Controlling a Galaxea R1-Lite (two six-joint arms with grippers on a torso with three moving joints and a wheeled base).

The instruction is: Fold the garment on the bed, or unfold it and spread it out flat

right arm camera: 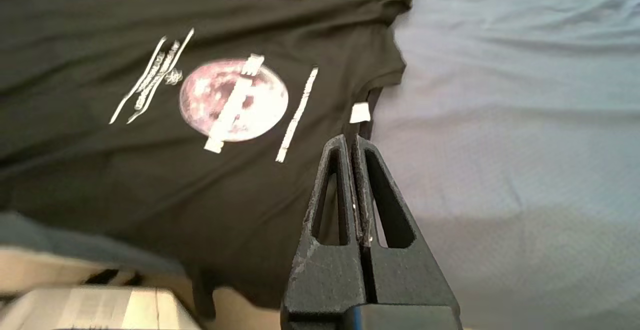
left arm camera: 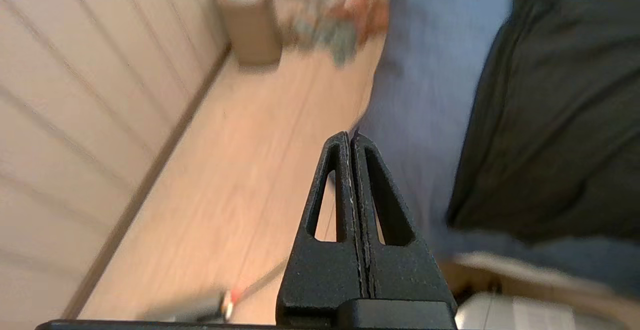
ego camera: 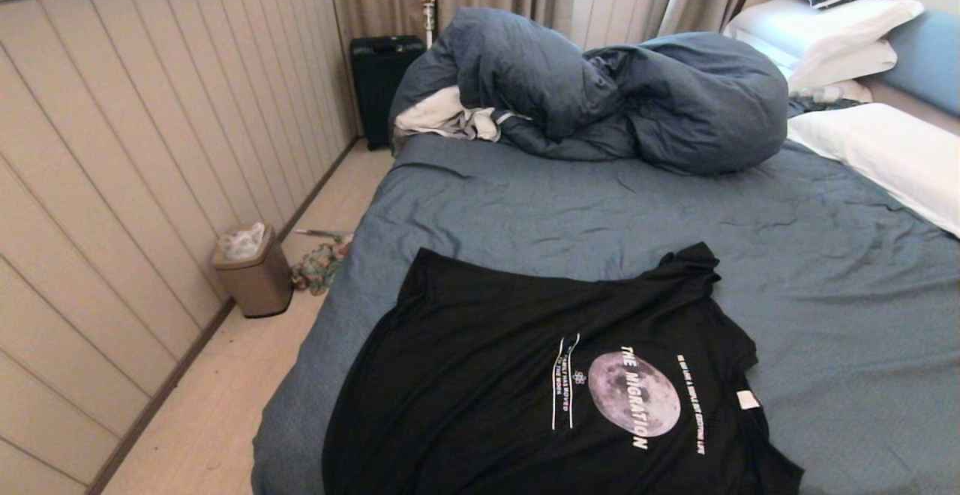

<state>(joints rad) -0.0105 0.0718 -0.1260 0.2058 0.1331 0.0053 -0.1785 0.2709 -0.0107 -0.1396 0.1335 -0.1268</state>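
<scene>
Lying spread, moon-print garment (ego camera: 525, 375) on bed (ego camera: 825, 292)

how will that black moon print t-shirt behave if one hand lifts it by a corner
The T-shirt would likely droop and fold on itself: it lies limp with soft wrinkles and a crumpled sleeve. It is probably light, being thin and flat on the bed. Pushed, it would probably bunch rather than slide, since the sheet under it is creased cloth too.
</scene>
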